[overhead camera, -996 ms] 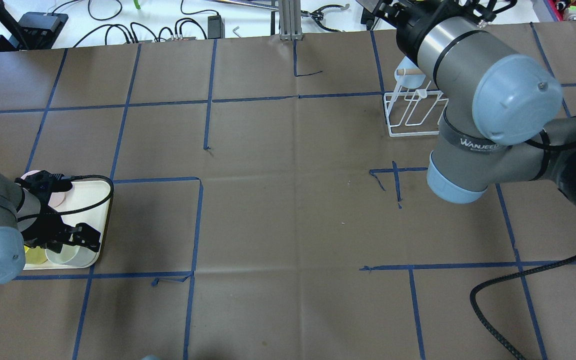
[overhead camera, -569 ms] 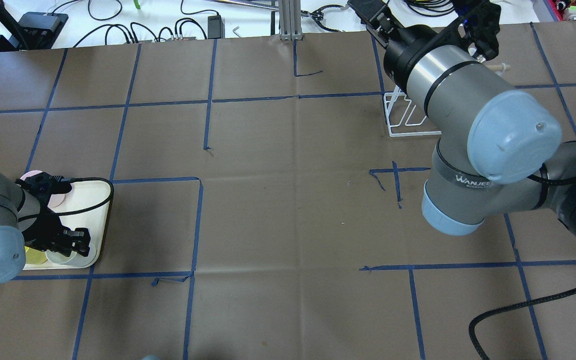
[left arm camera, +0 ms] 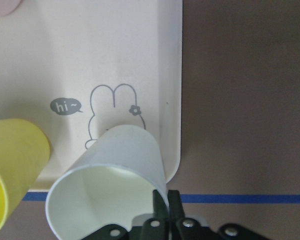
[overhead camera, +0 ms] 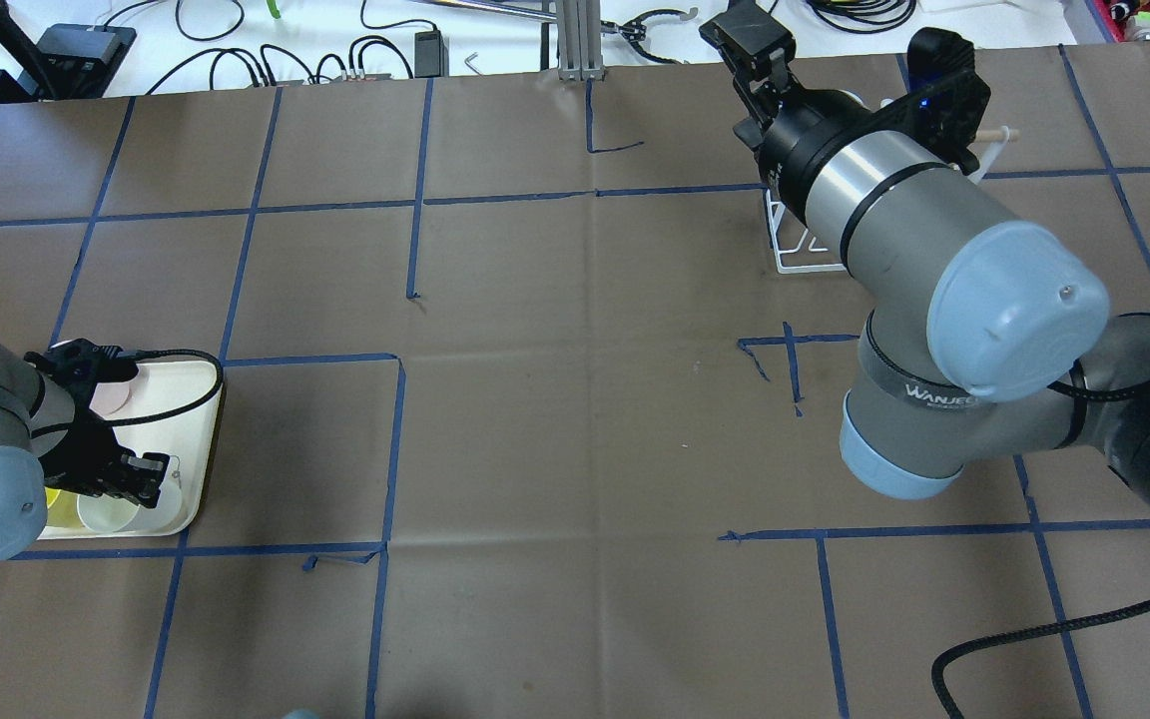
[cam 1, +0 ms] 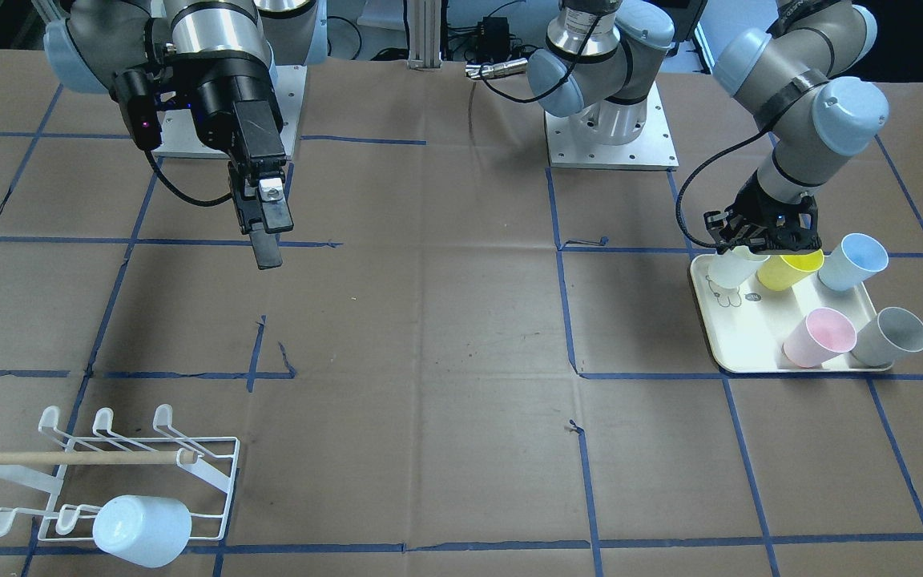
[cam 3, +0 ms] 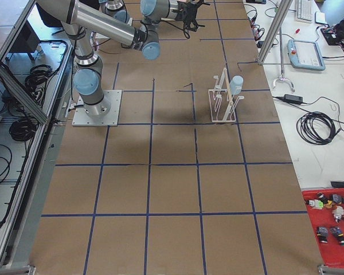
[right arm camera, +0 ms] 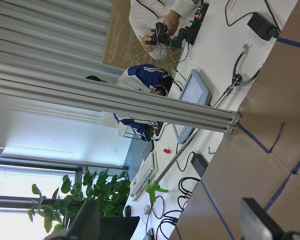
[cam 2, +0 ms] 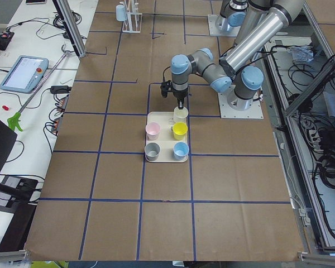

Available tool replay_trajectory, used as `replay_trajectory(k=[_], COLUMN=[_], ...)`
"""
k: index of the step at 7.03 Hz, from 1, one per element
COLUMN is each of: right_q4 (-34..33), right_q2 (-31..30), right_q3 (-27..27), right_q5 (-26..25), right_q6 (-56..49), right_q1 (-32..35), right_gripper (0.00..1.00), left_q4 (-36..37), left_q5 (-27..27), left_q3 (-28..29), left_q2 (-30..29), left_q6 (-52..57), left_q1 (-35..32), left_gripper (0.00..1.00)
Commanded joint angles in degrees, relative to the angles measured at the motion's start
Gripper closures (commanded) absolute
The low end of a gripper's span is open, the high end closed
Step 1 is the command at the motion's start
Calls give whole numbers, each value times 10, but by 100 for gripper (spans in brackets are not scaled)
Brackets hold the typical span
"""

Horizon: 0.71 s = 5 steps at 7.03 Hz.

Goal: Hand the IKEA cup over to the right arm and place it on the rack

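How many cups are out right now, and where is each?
6. Five at the tray: the white cup, held by the left gripper, plus the yellow cup, blue cup, pink cup and grey cup. One pale cup sits on the rack. None seem hidden.

Five cups [cam 1: 818, 336] sit in the tray [cam 1: 750, 332], left gripper [cam 1: 750, 247] at its robot-side corner cup [cam 1: 726, 271], rack [cam 1: 77, 458] far from it.
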Motion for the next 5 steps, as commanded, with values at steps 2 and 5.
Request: replay_trajectory(k=[2,5], right_q4=[-43,-31], right_q2=[9,10], right_q3=[2,2], right_q5=[0,-7], right_q6=[140,148], right_q1=[0,0], right_gripper=[0,0], left_q4=[-147,-302], left_q5=[-7,-48], left_q3=[149,360], left_q2=[0,-48], left_q6=[-3,-8], left_q1=[-10,-57], left_gripper=[100,100])
